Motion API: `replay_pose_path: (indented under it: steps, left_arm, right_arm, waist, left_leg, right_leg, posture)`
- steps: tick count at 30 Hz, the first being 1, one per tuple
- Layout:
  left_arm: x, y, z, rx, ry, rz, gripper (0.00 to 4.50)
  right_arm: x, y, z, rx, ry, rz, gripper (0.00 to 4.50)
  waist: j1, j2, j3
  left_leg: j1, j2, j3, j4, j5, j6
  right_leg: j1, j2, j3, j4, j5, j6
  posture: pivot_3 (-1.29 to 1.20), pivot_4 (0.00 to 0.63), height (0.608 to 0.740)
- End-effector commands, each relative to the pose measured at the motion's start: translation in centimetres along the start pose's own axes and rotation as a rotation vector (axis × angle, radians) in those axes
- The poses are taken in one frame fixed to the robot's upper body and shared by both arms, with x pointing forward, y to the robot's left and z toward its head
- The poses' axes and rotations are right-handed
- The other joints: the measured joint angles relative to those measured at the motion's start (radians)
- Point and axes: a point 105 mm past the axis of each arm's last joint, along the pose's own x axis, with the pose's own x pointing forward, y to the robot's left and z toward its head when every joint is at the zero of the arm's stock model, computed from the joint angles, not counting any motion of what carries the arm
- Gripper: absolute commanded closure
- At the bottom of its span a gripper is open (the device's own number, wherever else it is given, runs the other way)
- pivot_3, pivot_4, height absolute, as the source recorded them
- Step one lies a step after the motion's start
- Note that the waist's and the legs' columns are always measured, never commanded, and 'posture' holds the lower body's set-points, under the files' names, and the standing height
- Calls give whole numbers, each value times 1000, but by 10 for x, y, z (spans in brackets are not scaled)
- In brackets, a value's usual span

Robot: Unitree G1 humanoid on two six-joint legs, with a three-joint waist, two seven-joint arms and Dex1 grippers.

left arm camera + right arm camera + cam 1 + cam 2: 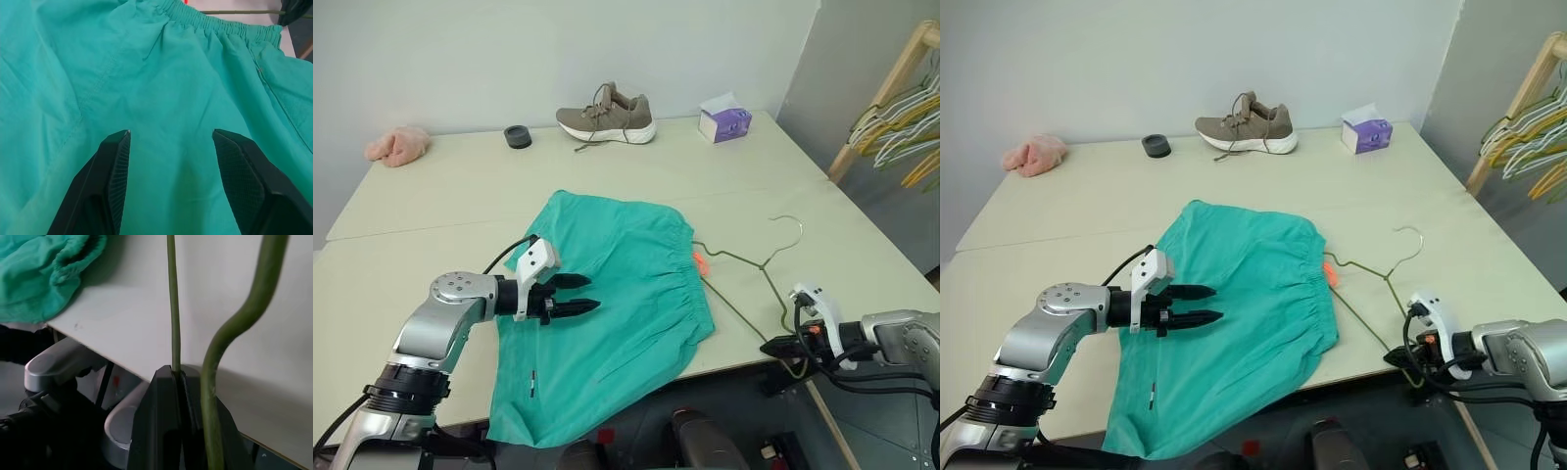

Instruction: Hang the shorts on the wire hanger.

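While my right gripper has its jaws clamped on the wire hanger at the tabletop's near right edge, the left gripper hovers jaws apart over the shorts, spread mid-tabletop. I'd pinch one fabric layer near the waistband, lift it, then feed the wire under slowly, watching for slip.

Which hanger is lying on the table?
The dark olive-green wire hanger, flat beside the teal shorts; the yellow, white and green hangers hang on the wooden rack.

Teal-green shorts, olive-green wire hanger
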Motion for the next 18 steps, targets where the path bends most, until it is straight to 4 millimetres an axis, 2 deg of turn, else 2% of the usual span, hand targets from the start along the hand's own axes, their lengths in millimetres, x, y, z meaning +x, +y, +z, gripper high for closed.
replay_pose_path:
  steps: [1,6,13,18]
  left_arm:
    - [-5,2,11,46,-31,17,1687]
    - [-6,3,10,49,-30,28,1687]
    - [-2,2,11,61,-37,24,1687]
    - [-2,2,11,68,-42,33,1687]
  right_arm:
    - [-8,13,17,-76,-32,34,4500]
    - [-8,19,23,-112,-25,43,4500]
    - [17,0,33,62,-20,20,4500]
    - [32,2,37,111,11,69,4500]
  waist:
    - [0,0,0]
    - [0,0,0]
    - [1,0,0]
    - [3,-1,0]
  left_leg:
    - [0,0,0,0,0,0]
    - [0,0,0,0,0,0]
    - [0,0,0,0,0,0]
    - [-2,0,0,0,0,0]
  right_leg:
    - [0,0,0,0,0,0]
    - [0,0,0,0,0,0]
    - [0,0,0,0,0,0]
    - [-1,0,0,-1,0,0]
  posture:
    - [-229,98,740]
    - [-226,95,740]
    - [-208,93,740]
    - [-194,91,740]
